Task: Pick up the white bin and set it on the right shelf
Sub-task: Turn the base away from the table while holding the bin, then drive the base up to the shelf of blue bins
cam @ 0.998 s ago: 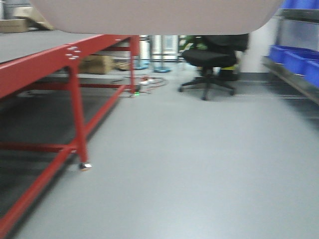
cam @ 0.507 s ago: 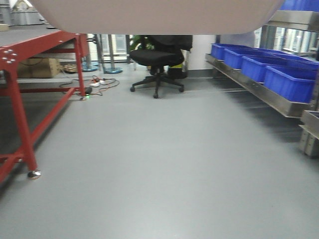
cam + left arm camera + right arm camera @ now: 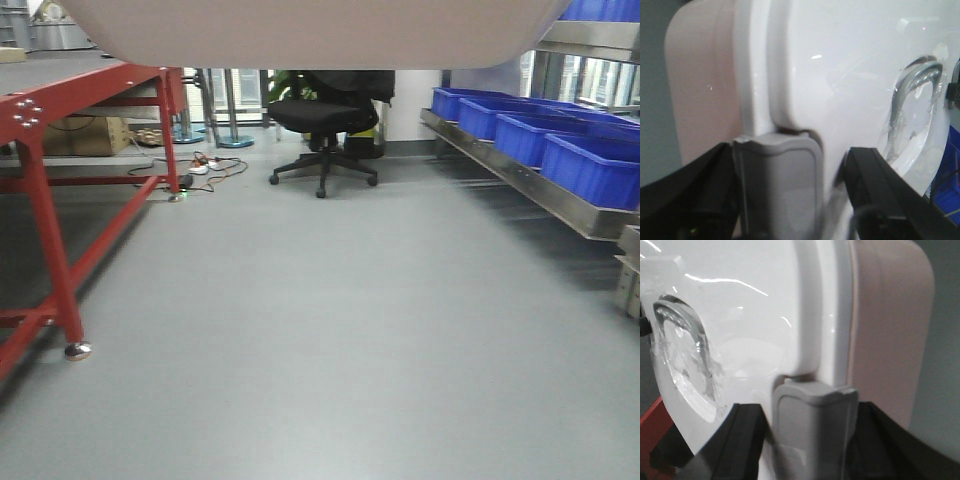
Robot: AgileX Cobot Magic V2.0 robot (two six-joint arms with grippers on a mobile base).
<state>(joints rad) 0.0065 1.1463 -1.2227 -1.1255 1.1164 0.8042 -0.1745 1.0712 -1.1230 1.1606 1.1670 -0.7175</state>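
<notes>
The white bin (image 3: 320, 30) hangs across the top of the front view, with only its pale pinkish underside showing. In the left wrist view my left gripper (image 3: 785, 190) is shut on the grey latch (image 3: 777, 175) at one end of the white bin (image 3: 840, 75), whose glossy lid shows a recessed handle (image 3: 915, 100). My right gripper (image 3: 812, 435) is shut on the grey latch (image 3: 815, 420) at the other end of the white bin (image 3: 750, 305). The right shelf (image 3: 545, 192), a steel-railed rack, runs along the right side of the front view, below and beyond the bin.
Several blue bins (image 3: 590, 165) sit on the steel rack's low level. A red-beamed rack (image 3: 50, 200) with a grey deck stands at the left. A black office chair (image 3: 325, 115) and floor cables (image 3: 200, 165) lie ahead. Grey floor stretches between the racks.
The front view has swung right: the red rack slid left and the steel rack with blue bins came into sight. The bin stays at the top, held at both ends.
</notes>
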